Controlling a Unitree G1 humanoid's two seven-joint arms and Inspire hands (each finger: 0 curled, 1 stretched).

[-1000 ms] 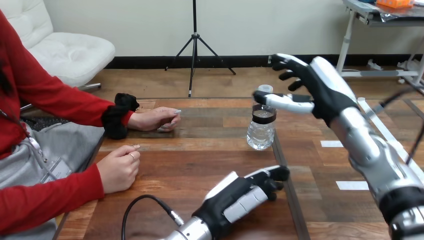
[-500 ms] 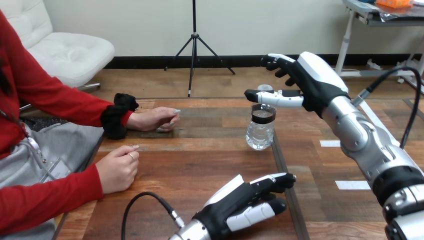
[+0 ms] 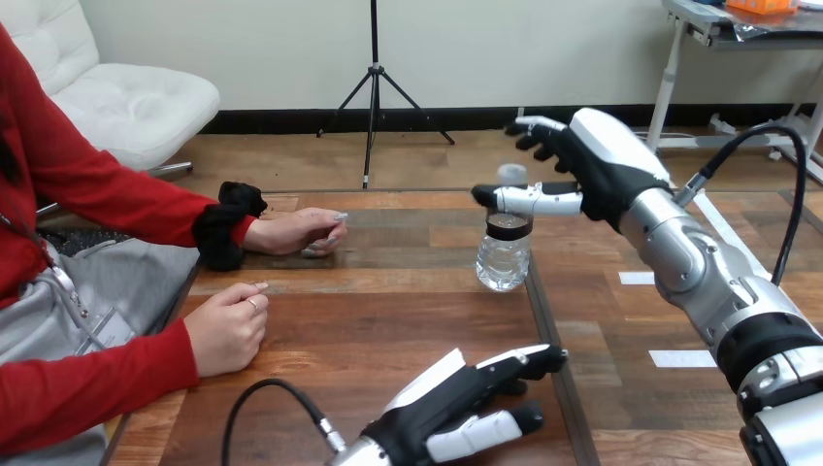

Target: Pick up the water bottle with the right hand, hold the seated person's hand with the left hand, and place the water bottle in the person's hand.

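We count one water bottle [image 3: 504,260], upright on the table, right of centre. There are two robot hands. The right hand [image 3: 600,167] is at the bottle's top, fingers spread apart, thumb across the neck below the cap [image 3: 511,175]; we cannot tell whether it touches. The left hand [image 3: 442,400] is at the near edge, fingers nearly straight, holding nothing. At left, the person's far hand [image 3: 296,231] rests on the wood; the person's near hand [image 3: 228,330], loosely curled, is at the table's left edge. The wooden table [image 3: 388,311] is planked, with two white tape marks [image 3: 641,278] at right.

One water bottle [image 3: 504,258], two robot hands [image 3: 439,406] [image 3: 599,160], two of the person's hands [image 3: 296,231] [image 3: 228,331]
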